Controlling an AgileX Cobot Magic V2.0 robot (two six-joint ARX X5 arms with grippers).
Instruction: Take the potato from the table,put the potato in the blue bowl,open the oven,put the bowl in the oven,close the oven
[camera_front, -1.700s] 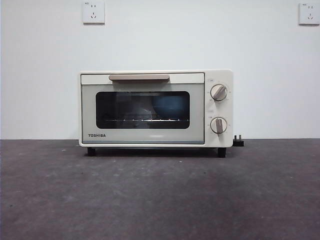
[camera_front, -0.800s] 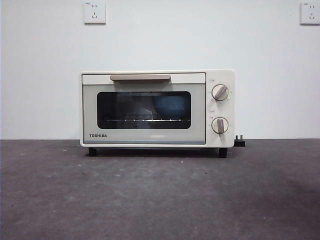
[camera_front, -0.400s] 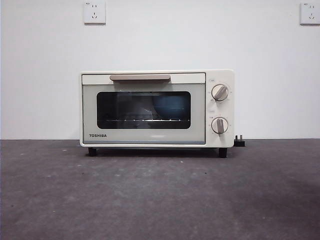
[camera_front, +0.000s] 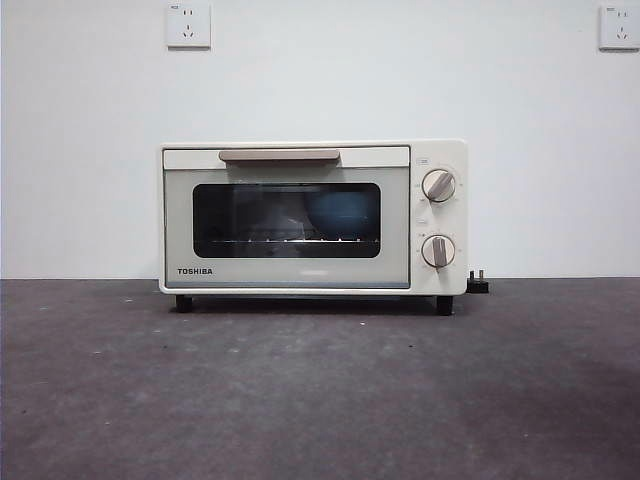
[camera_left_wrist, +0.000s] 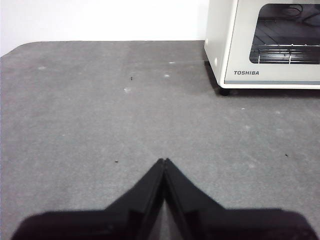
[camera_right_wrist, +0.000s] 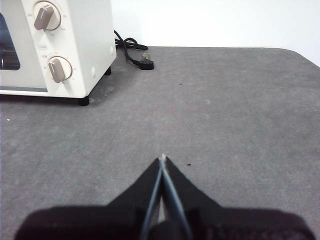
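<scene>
Over bare table (camera_left_wrist: 75, 115) on the oven's left, the left pincer (camera_left_wrist: 164, 161) is hanging clenched and empty. One oven (camera_front: 312, 217) is sitting mid-table with its door shut, the blue bowl (camera_front: 340, 214) showing dimly through the glass at the right; whether the potato is sitting in it cannot be told. On the right, beyond two knobs (camera_right_wrist: 46, 15), the right pincer (camera_right_wrist: 163, 158) is hanging clenched and empty above open table running to the edge.

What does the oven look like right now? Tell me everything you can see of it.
The oven is a cream-white Toshiba toaster oven standing upright on black feet on the table, near the back wall. Its door is shut, with a beige bar handle along the top and a dark glass window. Through the glass a wire rack shows, with the blue bowl on it at the right. Two round knobs sit one above the other on the right panel. A black cord and plug lie beside it. Neither gripper touches it.
</scene>
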